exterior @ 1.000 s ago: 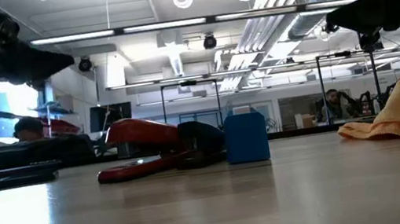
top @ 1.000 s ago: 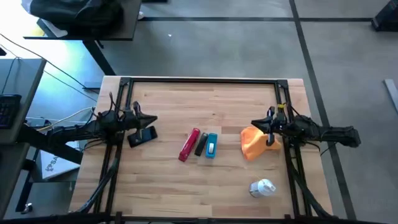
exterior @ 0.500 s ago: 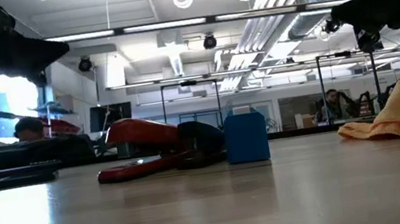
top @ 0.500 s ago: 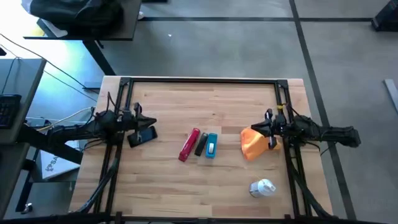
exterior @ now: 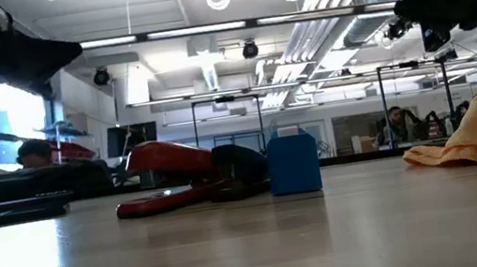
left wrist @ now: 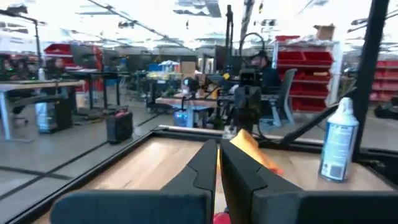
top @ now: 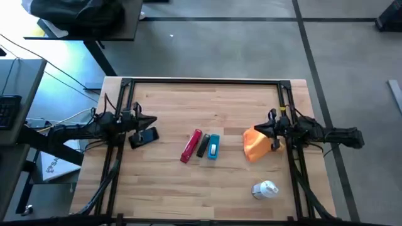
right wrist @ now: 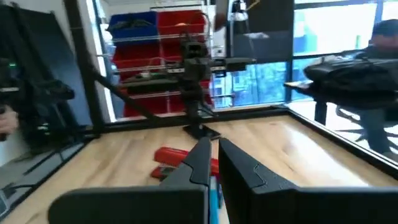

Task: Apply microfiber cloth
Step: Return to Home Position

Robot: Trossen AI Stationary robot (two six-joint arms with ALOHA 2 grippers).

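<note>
Microfiber cloth (top: 254, 149): crumpled in an orange heap on the right side of the table, resting on the wood, and nothing has hold of it.
Right gripper (top: 259, 127): hovers over the cloth's far edge, and the low view shows it well above the fabric. Its fingers are drawn in to a thin slit with nothing between them.
Left gripper (top: 152, 121): hangs above the left side, just beside the black cellphone (top: 144, 137). Its fingers are also nearly touching, and empty.
Cellphone: lies flat on the table, apart from both grippers.
Centre of table: the red bar (top: 191, 145) and blue block (top: 214, 146) sit side by side, out of play.
Spray bottle (top: 266, 188): sits toward the near right corner, well apart from the cloth.
Step in hand: the wiping looks finished, with the cloth set down and both grippers empty, so I judge the arms are holding still at their sides.
Next move: each arm needs to stay at its own side. The right should stay clear of the cloth without snagging a fold, and the left should keep off the phone. Neither needs to grasp anything.
</note>
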